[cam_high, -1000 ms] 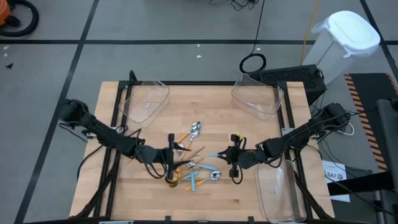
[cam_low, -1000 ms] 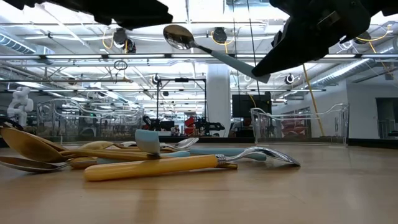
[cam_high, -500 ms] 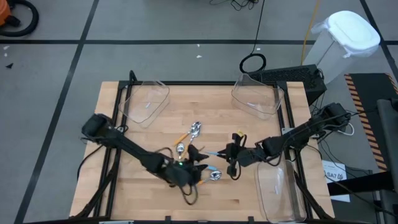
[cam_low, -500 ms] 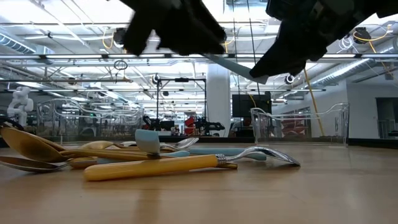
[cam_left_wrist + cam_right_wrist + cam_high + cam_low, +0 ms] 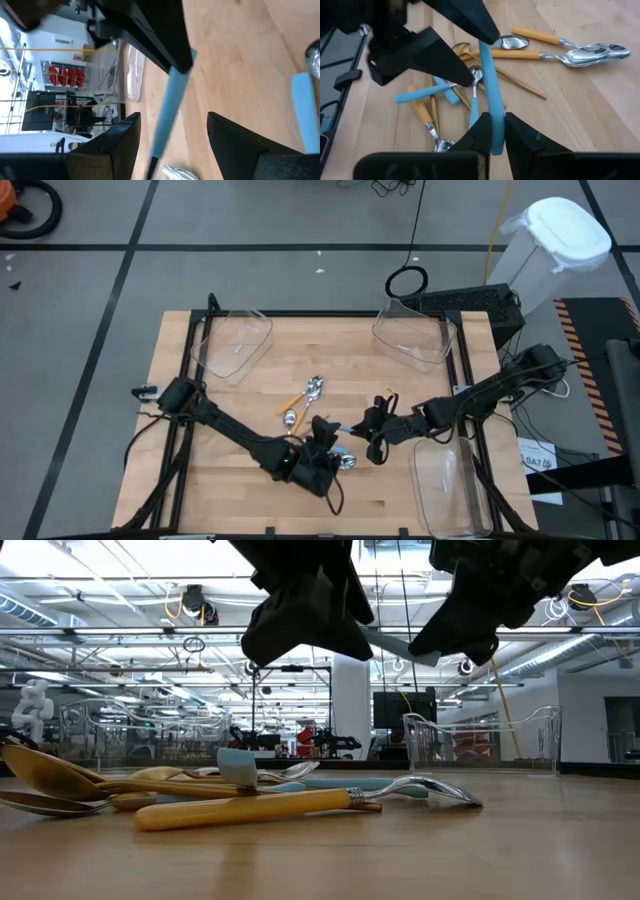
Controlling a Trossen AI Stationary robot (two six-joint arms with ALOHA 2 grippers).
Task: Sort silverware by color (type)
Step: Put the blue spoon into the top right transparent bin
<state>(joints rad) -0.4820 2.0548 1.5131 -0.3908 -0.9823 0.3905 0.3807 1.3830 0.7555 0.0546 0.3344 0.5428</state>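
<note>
The right gripper point(image 5: 492, 145) is clamped on a light blue spoon point(image 5: 489, 90) above mid-counter. The left gripper point(image 5: 172, 145), jaws apart, brackets its handle, which looks like a handover. Next, the left should close before the right lets go.

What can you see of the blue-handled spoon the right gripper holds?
The spoon has a flat light blue handle that looks plastic. The right gripper is shut on that handle and holds it in the air above the pile. The open left gripper straddles its far end without visibly touching it. The bowl is hidden.
</note>
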